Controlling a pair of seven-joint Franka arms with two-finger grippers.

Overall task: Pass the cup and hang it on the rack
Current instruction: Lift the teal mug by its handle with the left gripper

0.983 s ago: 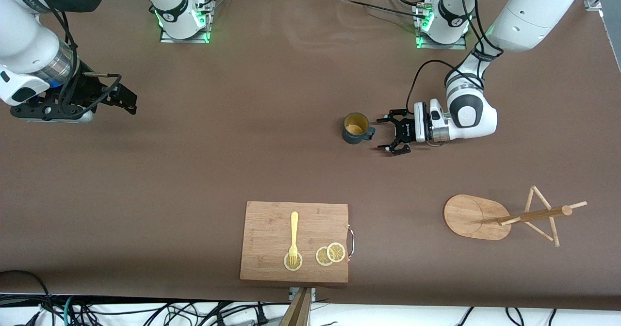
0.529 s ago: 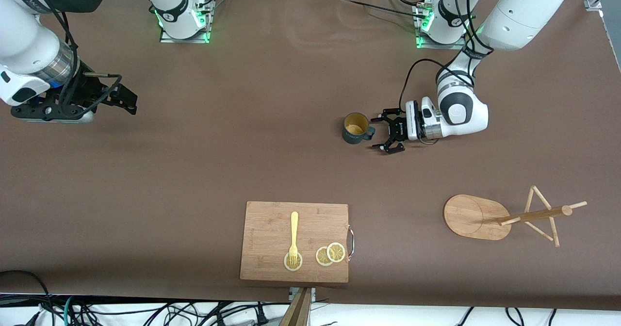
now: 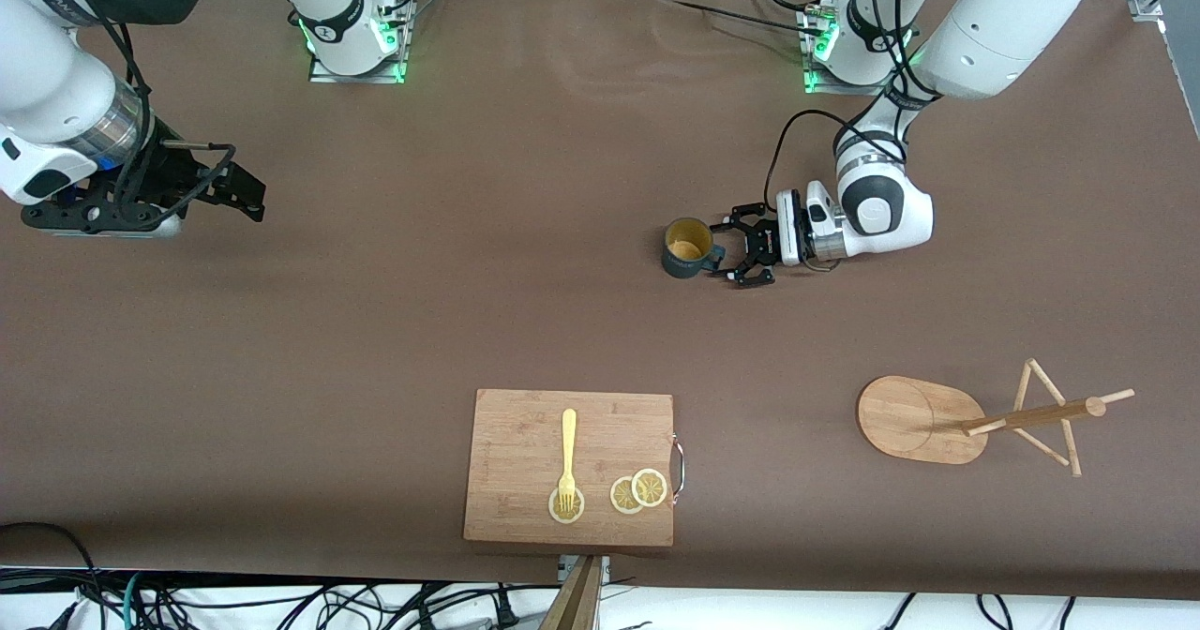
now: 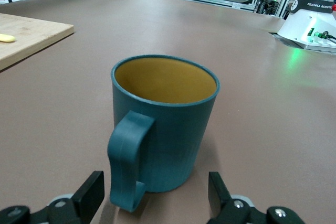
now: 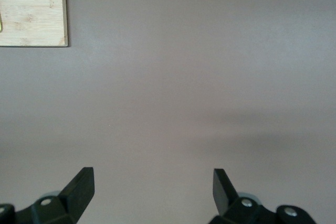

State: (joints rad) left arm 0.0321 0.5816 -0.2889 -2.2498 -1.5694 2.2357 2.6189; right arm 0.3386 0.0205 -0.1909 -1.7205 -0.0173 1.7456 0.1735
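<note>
- Cup (image 3: 687, 247), teal outside and mustard within, is seen upright on the brown table (image 3: 469, 311), its handle turned toward the left gripper (image 3: 733, 253).
- Left gripper's jaws are spread, one on each side of the handle; nothing is gripped yet, and the cup's body stands just ahead of the fingertips (image 4: 94, 190).
- Right gripper (image 3: 246, 189) is held waiting over the right arm's end of the table, jaws released and empty.
- Rack (image 3: 975, 416) is seen well apart from the left jaws, near the left arm's end.
- Risk, as judged: an off-centre squeeze on the thin handle could twist or tip the cup, or nudge it away before a hold is made.
- Cutting board (image 3: 569, 467) with fork (image 3: 567, 457) and lemon slices (image 3: 637, 491) lies clear of both jaws.
</note>
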